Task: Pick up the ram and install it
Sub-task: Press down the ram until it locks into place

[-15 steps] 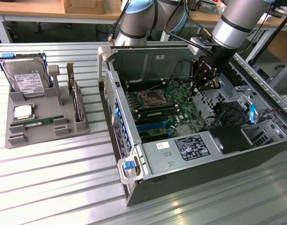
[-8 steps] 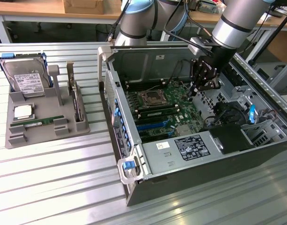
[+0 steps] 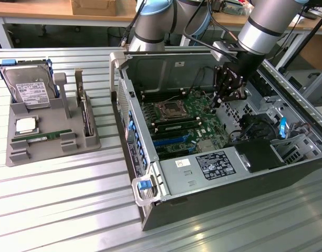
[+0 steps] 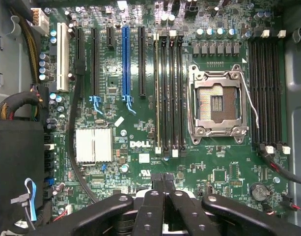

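The ram (image 3: 45, 136), a thin green stick, lies flat in the grey tray (image 3: 24, 155) at the exterior view's left, just in front of a small silver processor chip (image 3: 25, 125). My gripper (image 3: 226, 97) hangs inside the open computer case (image 3: 213, 205), above the green motherboard (image 3: 189, 123) and far from the tray. In the wrist view the gripper (image 4: 163, 180) is shut with its fingertips pressed together and nothing between them. Beyond the tips are the black memory slots (image 4: 168, 88), the bare processor socket (image 4: 218, 102) and a second bank of slots (image 4: 268, 88).
A silver hard drive (image 3: 29, 89) stands at the back of the tray, and a second board (image 3: 85, 113) stands on edge in its right slot. The case walls and black cables (image 3: 255, 126) hem in the motherboard. The ribbed metal table (image 3: 61, 205) extends in front.
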You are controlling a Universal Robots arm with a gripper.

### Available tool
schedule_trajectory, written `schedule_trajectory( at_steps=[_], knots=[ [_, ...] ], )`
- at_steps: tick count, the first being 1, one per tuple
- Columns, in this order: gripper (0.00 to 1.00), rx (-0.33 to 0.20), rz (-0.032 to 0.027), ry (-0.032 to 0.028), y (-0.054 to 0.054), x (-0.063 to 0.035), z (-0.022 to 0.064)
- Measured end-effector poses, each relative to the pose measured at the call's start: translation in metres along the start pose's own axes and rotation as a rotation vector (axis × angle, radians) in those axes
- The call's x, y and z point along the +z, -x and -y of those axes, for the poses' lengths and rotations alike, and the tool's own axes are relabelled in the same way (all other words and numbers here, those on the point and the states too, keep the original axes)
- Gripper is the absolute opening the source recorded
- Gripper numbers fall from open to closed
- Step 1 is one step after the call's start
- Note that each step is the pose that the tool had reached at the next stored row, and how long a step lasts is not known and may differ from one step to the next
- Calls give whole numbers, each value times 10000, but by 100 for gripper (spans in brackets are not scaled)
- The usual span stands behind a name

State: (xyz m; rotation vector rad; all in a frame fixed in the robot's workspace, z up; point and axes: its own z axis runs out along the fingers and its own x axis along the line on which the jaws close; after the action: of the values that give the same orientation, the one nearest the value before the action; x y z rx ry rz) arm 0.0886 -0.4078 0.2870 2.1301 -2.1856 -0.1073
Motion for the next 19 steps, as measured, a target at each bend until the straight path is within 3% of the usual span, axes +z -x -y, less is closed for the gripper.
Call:
schedule_trajectory(
  at_steps=[19],
  knots=[
    [11,535,60,7,0,12,1]
  ],
)
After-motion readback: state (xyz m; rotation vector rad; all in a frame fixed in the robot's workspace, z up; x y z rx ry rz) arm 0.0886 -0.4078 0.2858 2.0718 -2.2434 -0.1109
